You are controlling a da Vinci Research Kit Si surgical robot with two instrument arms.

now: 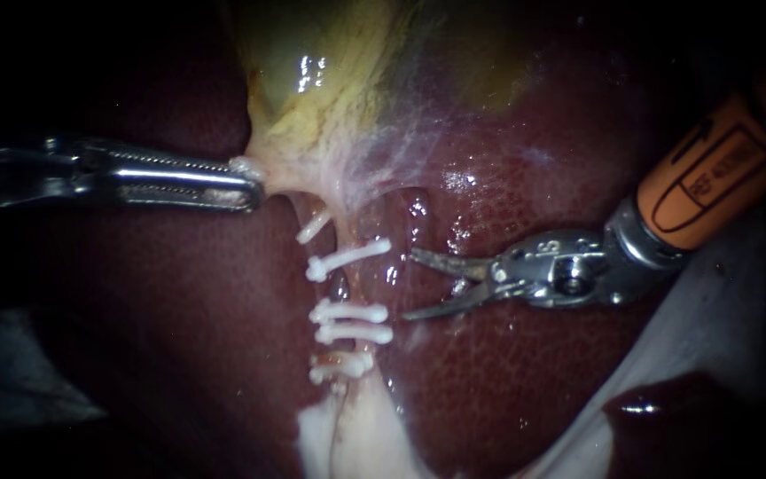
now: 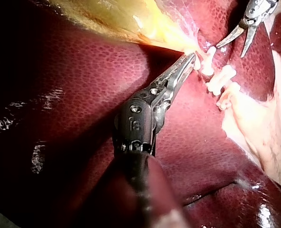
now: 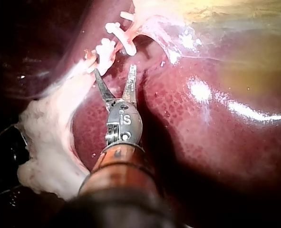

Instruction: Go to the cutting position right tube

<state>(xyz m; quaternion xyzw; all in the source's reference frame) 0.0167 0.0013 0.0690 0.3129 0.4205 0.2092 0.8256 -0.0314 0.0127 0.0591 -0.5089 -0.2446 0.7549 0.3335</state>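
A pale tube runs down from the yellowish gallbladder over the dark red liver. Several white clips cross it. I cannot tell which tube is the right one. My left instrument comes in from the left, jaws shut on pale tissue at the gallbladder's lower end, and pulls it leftward; the left wrist view shows the same grip. My right instrument, on an orange shaft, holds two thin blades open just right of the clipped tube, apart from it. In the right wrist view the open blades point at the clips.
A white fatty mass lies at the tube's lower end and shows beside my right instrument too. Pale fatty tissue lies at the right, with a dark liver lobe below it. Thin white membrane spreads under the gallbladder.
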